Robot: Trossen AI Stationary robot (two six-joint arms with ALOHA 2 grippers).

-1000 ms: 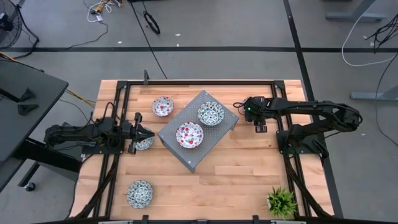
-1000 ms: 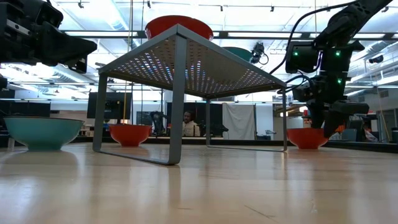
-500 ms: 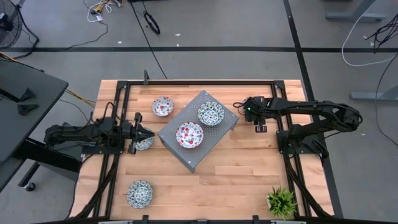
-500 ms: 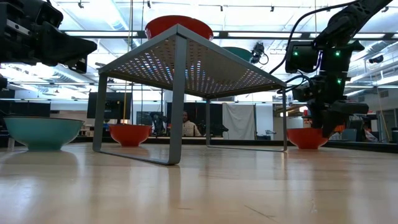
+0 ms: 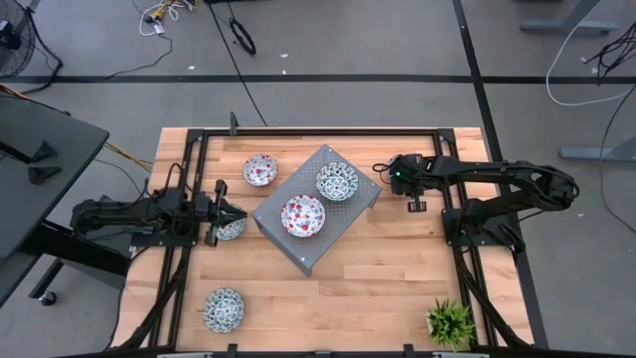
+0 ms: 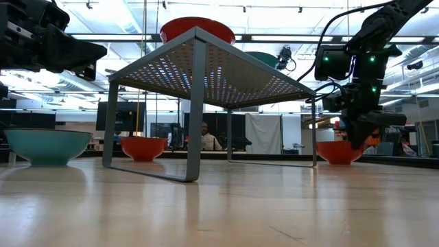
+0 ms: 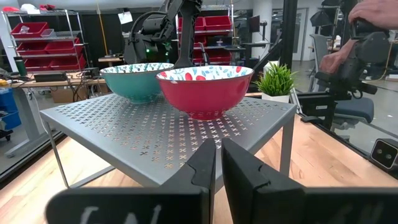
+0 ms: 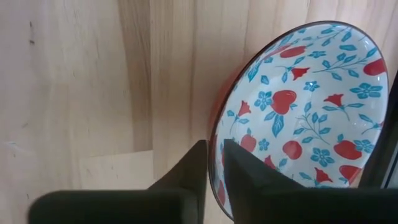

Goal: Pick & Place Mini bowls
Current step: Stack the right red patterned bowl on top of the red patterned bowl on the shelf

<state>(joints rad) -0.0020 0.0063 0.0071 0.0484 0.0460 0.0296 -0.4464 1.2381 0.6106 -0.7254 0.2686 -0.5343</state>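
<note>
High view: positions match 1 second earlier; 2 mini bowls, red-patterned (image 5: 303, 216) and teal (image 5: 337, 181), sit on the grey rack (image 5: 288, 239). The left claw (image 5: 241, 214) hovers over a bowl on the counter (image 5: 378, 268), fingers together.

Right wrist view: the right claw (image 8: 214, 163), previously spread, now pinches the rim of a red bowl (image 8: 305, 112) resting on the counter.

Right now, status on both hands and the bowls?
Right hand closed on red bowl rim, on the table. Left hand shut, empty, high beside the rack. Two bowls on the rack. Nothing blocking.
</note>
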